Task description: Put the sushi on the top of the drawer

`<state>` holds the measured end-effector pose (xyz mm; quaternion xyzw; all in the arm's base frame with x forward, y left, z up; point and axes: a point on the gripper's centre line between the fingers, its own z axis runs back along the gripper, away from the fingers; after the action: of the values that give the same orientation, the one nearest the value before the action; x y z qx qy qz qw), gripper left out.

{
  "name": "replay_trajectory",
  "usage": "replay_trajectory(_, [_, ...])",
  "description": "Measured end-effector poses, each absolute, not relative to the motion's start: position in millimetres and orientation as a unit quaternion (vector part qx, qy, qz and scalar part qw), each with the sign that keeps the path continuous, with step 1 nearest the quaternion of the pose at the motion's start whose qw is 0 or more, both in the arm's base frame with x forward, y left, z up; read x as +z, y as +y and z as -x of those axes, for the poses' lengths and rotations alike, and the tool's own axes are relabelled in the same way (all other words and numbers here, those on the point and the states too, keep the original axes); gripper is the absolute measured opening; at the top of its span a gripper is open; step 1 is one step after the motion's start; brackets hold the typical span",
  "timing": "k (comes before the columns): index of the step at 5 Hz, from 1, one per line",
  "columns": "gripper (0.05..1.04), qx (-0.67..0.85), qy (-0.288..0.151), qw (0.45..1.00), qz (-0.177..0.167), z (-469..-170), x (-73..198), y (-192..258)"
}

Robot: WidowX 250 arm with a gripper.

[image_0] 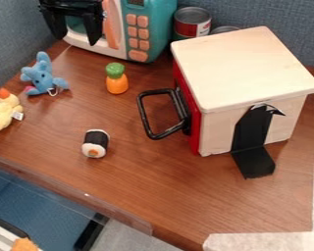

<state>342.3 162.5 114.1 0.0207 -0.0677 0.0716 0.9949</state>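
Grasp and placement remain: the black-and-white sushi roll [95,143] lies on the brown wooden desk [160,186], off the boxy pale-wood drawer [242,68]; my black two-finger tool [76,39] is spread.

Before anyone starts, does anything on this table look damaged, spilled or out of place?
The black strip on the side of the wooden box looks odd: its top edge is ragged and curled, as if peeling, and its lower end bends out onto the table. I see no spill.

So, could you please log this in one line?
black tool open by teal microwave | black-wrapped sushi roll on brown table | not yet on wooden drawer
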Motion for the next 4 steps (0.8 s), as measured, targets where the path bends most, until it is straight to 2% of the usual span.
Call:
replay_trajectory(1, [1.0, 0.073, -0.051, 0.996, -0.014, -339.8, 99.5, 161.9])
replay_trajectory(2, [1.0, 0.032, -0.016, 0.999, -0.008, -306.0, 67.0, 138.9])
replay_trajectory(4, [1.0, -0.034, -0.005, 0.999, -0.017, -245.1, 43.6, 110.7])
